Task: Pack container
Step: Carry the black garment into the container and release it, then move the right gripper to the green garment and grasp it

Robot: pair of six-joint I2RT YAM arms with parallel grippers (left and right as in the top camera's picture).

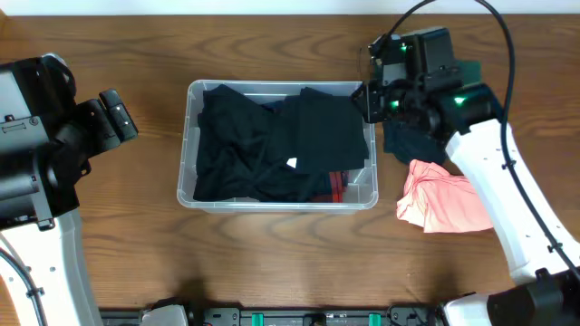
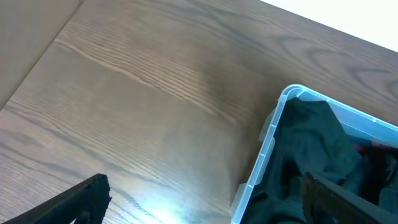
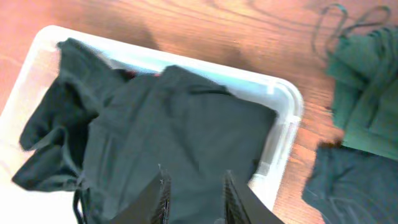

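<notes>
Judging from how things lie, the packing is well along but not finished. The clear plastic bin (image 1: 192,186) sits in the middle of the wooden table (image 2: 143,93). It already holds a heap of black garments (image 1: 263,136) that covers nearly all of its floor, with a small white tag (image 1: 292,163) showing on top and a strip of something red (image 1: 337,186) peeking out at one side. The right gripper (image 3: 194,198) hovers over the bin's corner. Its fingers (image 3: 158,199) stand moderately apart with nothing pinched between them, and the topmost black piece lies directly beneath them, folded flat rather than loosely spread. Outside the bin, beyond its rim and off to the side of those fingers, lie a green garment (image 3: 367,81) with thin straps and a dark grey-blue one (image 3: 348,180) just beside it. A crumpled pink garment (image 1: 444,204) lies farther out on the table. These three look like what is left to go in. The left gripper (image 2: 205,186) is wide open and holds nothing. It points across bare wood, with the bin's near corner just ahead of one fingertip. I would guess the next job is to fetch one of the loose pieces, and the mounded black pile may need pressing down to make room.
</notes>
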